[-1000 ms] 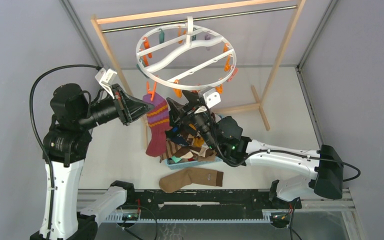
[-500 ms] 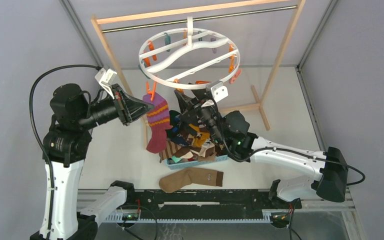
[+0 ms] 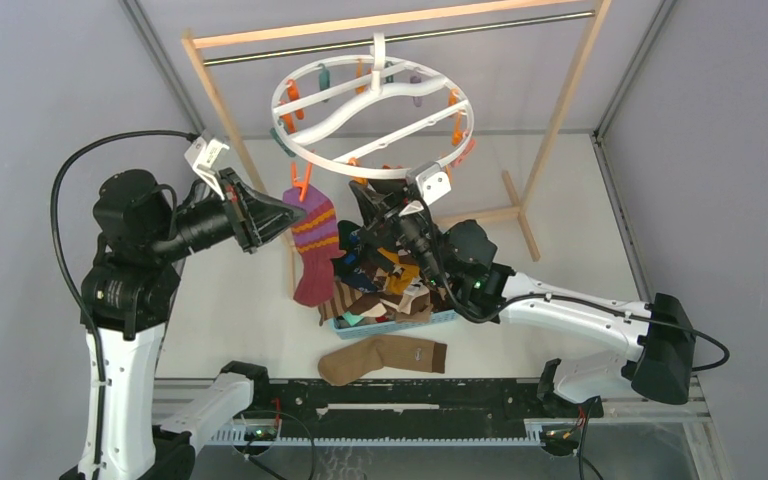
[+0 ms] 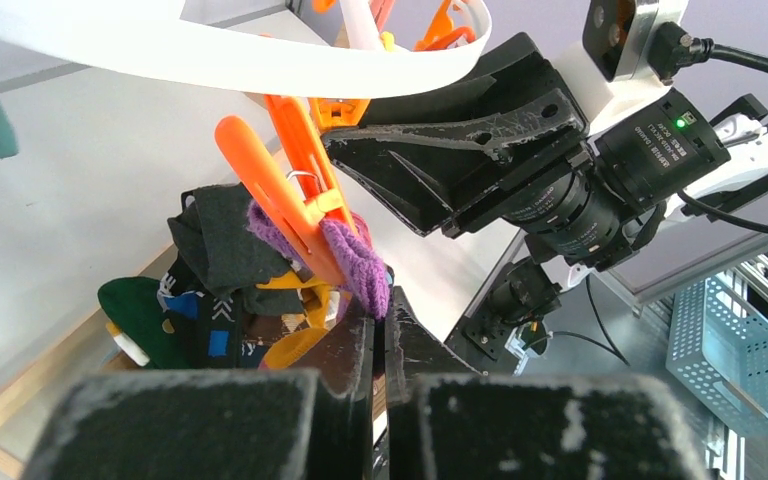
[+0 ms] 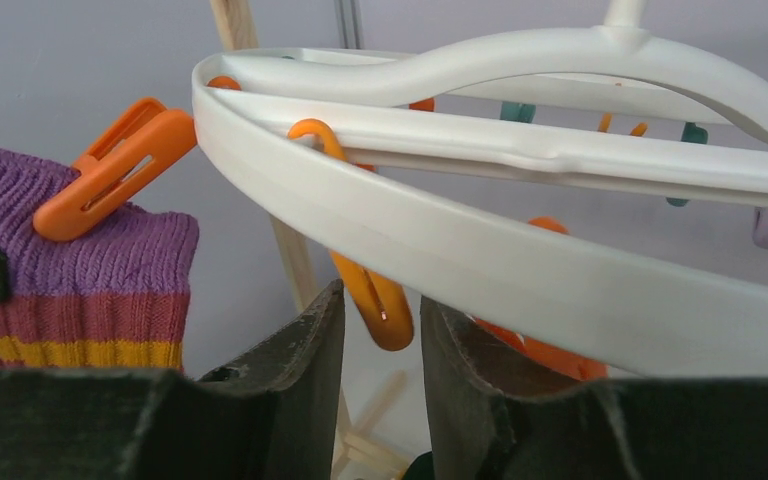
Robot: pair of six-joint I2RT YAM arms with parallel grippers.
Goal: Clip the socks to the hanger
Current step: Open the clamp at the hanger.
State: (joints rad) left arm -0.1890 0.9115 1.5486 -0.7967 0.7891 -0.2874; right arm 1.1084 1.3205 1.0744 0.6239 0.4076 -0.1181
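Nearest, flat on the counter (image 3: 240, 300): limp brown sock (image 3: 382, 358). Behind, heaped in a light-blue basket (image 3: 430, 320): tangled soft socks (image 3: 380, 285). Higher, ribbed purple striped sock (image 3: 313, 245) dangling from an orange plastic pin (image 4: 290, 190), cuff pinched in the clenched left hand (image 4: 380, 325). Right hand (image 5: 382, 298) parted around another smooth curved pin (image 5: 370, 290) beneath the round white plastic hanger (image 5: 560, 270).

Overhead view from the near side; two close wrist views, both on hanger (image 5: 520, 270) and striped sock (image 5: 70, 290).
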